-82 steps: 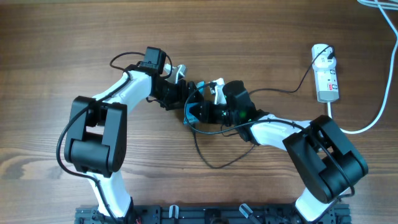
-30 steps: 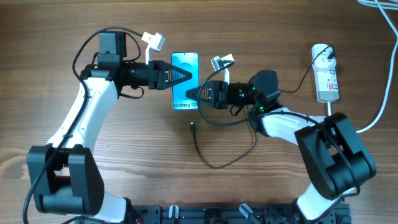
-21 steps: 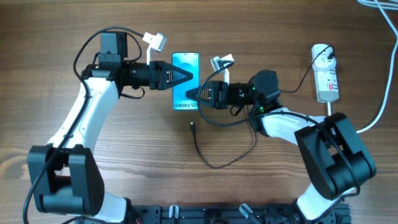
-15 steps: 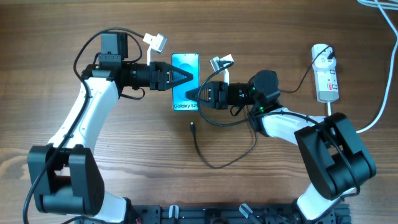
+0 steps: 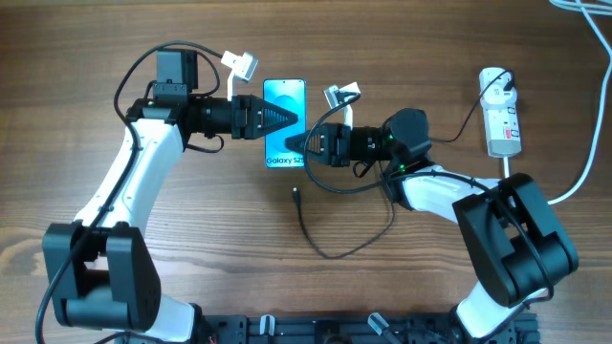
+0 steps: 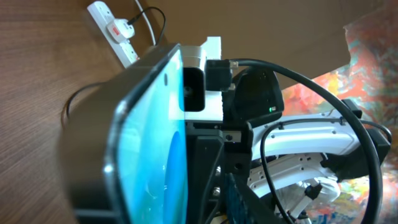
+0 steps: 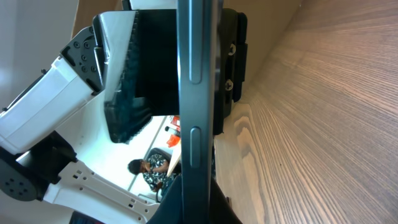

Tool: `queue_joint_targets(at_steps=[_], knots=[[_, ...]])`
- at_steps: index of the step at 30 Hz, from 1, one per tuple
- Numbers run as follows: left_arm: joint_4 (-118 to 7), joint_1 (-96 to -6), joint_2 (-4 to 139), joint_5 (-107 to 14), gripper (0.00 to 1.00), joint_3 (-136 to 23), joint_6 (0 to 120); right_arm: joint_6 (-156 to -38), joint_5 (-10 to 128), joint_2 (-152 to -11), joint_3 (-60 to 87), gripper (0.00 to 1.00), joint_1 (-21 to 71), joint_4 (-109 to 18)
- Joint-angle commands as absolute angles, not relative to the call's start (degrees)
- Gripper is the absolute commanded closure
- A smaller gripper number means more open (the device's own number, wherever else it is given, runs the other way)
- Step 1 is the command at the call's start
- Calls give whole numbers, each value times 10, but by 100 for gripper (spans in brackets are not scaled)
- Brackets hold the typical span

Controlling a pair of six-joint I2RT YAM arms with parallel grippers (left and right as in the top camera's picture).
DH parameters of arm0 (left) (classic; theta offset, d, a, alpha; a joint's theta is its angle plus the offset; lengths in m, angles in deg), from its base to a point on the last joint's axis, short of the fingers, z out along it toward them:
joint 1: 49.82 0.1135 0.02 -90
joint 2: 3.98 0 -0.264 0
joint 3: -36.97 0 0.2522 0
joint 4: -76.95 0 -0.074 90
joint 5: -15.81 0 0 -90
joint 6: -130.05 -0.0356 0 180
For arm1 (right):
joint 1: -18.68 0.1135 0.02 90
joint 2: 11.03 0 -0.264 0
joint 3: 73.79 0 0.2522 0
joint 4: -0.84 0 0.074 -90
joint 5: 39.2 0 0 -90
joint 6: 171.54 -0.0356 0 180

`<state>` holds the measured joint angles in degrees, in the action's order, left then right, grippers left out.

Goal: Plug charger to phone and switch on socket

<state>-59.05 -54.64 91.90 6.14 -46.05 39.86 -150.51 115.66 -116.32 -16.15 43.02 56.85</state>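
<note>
Reaching in from 9 o'clock, the left gripper (image 5: pixel 287 118) lies with its pointed tip across the middle of the phone (image 5: pixel 284 96). In the left wrist view the phone sits between dark surfaces on its back and on its screen side, and the jaws are still closing on it. The right gripper (image 5: pixel 308 143) comes from 3 o'clock and its tip meets the phone's right long edge, near the end with the dark text. In the right wrist view this edge, with its side buttons, fills the centre, and this gripper is almost shut, gripping the phone.

The phone is at 12 o'clock from the middle of the table (image 5: pixel 430 287), with the turquoise screen facing up.

The charger (image 5: pixel 335 253) curves over the wood at 6 o'clock from the phone. Its connector tip (image 5: pixel 296 195) lies apart from the phone, just below it. Its plug (image 5: pixel 504 93) sits in the socket (image 5: pixel 503 129), far at 3 o'clock, beside the thick white cord (image 5: pixel 579 186).
</note>
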Motion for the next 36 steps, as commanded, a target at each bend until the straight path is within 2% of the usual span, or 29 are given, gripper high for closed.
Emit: queue_joint_targets(at_steps=[1,6,12,14,16,26,28,30,32,33,36], knots=[[-584,-569,889,149,75,-462,387,-1525,1068,-1172,-157,96,422,554],[-584,-568,889,130,96,-462,388,-1525,1068,-1172,-157,95,422,554],[-580,-569,889,67,95,-462,388,-1520,1052,-1172,-157,96,422,554],[-569,-569,889,67,86,-462,388,-1520,1042,-1172,-157,96,422,554],[-560,-569,889,67,86,-462,388,-1520,1037,-1172,-157,96,422,554],[-563,-567,889,59,96,-462,387,-1520,1023,-1172,-157,94,422,541],[-562,-567,889,17,96,-462,388,-1509,1025,-1172,-157,81,422,520],[-553,-567,889,-67,96,-462,390,-1478,1034,-1172,-157,62,422,504],[-524,-567,889,-173,96,-462,391,-1437,1056,-1172,-157,36,422,487],[-510,-567,889,-215,96,-462,392,-1422,1064,-1172,-157,28,422,475],[-466,-568,889,-371,96,-462,439,-1358,1072,-1172,-157,22,422,382]])
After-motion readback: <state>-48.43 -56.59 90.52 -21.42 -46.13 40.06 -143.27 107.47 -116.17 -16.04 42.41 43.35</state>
